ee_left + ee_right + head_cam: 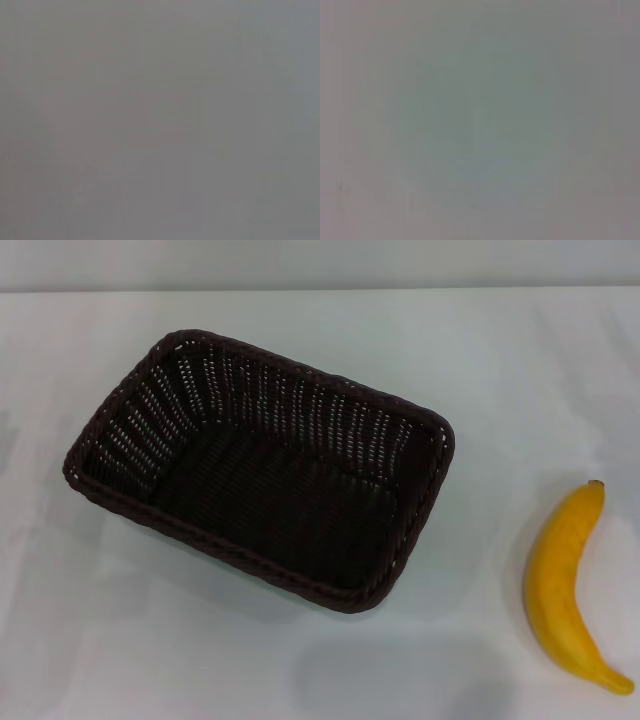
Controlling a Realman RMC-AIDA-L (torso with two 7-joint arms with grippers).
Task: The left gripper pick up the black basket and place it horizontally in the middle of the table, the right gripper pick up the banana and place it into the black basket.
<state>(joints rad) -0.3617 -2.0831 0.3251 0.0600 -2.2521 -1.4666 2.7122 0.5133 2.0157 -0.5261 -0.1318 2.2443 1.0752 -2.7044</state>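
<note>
The black basket [262, 468] is a large dark woven rectangle standing upright on the white table [120, 640], left of centre and turned at a slant. It is empty. The banana [565, 585] is yellow and curved and lies on the table at the right, its dark stem tip pointing away from me. It lies apart from the basket. Neither the left gripper nor the right gripper shows in the head view. Both wrist views show only a plain grey surface, with no fingers and no objects.
The table's far edge [320, 290] runs across the top of the head view, with a pale wall behind it. Nothing else stands on the table.
</note>
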